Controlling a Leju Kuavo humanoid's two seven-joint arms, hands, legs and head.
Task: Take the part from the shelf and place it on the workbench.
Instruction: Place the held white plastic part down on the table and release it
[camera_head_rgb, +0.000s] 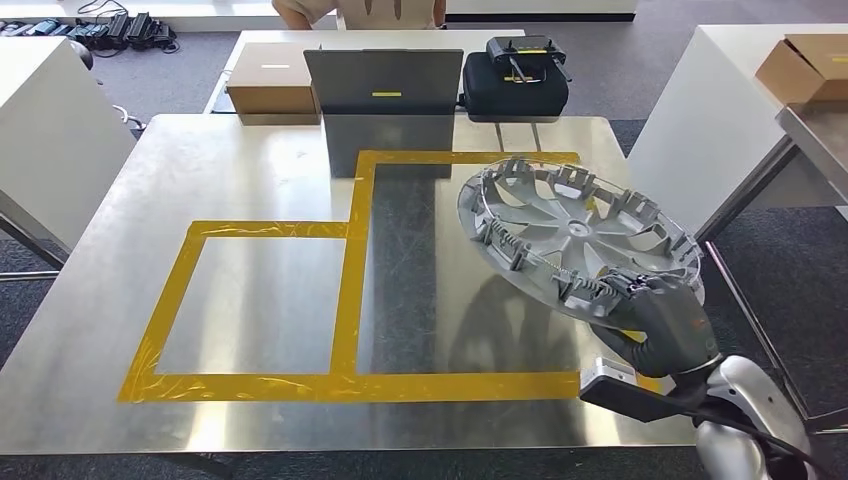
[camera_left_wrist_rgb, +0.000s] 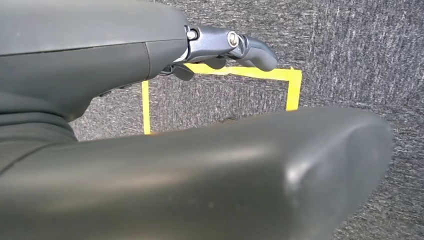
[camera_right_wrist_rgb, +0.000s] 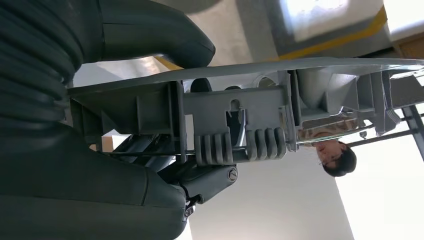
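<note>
One right hand (camera_head_rgb: 665, 318) grips the wheel cover (camera_head_rgb: 575, 228) by its rim — beyond its fingers (camera_head_rgb: 628, 290), grey panel (camera_head_rgb: 383, 84), black case (camera_head_rgb: 514, 85); left hand (camera_left_wrist_rgb: 235, 47) unclear.

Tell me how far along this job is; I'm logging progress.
Done: the part, a silver wheel cover, is off the shelf and above the steel workbench. In hand: the right hand grips its near rim, holding it tilted over the right side of the yellow tape outline. The left hand hangs over the carpet, holding nothing. Left: set the cover down and let go.
</note>
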